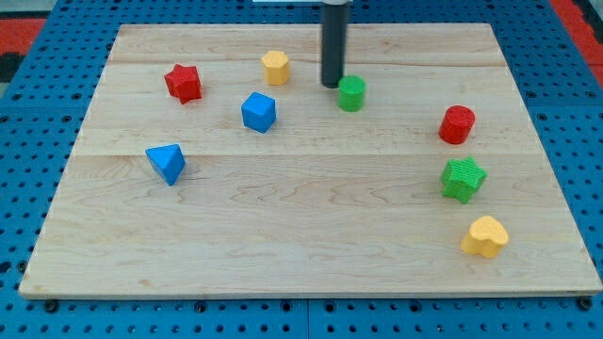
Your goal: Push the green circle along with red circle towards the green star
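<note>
Green circle (pixel 351 93) upper-centre on board, touching tip (pixel 332 86) at its left edge, red circle (pixel 457 124) well off to right and lower, green star (pixel 463 179) just below red; no gripper fitted, bare rod only; push heads right and down.

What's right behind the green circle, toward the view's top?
My tip stands just up-left of the green circle, about touching it. The rod hides a strip of the board behind it; no blocks visible there.
</note>
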`<state>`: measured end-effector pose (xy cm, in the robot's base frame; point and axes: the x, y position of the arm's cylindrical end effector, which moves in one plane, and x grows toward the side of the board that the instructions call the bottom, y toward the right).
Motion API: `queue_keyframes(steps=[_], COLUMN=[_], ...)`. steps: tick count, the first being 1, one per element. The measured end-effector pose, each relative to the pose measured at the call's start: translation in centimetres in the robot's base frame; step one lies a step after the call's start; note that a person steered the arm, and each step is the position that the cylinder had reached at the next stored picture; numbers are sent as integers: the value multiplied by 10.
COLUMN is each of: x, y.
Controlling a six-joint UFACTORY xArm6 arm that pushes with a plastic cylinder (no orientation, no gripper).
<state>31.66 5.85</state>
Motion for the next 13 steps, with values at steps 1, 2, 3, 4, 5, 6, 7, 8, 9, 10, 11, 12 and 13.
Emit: queue_keyframes(steps=[1,2,3,4,5,6,7,8,9,10,11,12,13], x=[2,1,-7,-4,28,50,50,41,23,23,23,12,4], y=[21,2,-51,-83,-37,7,56,62,53,88,96,82,96])
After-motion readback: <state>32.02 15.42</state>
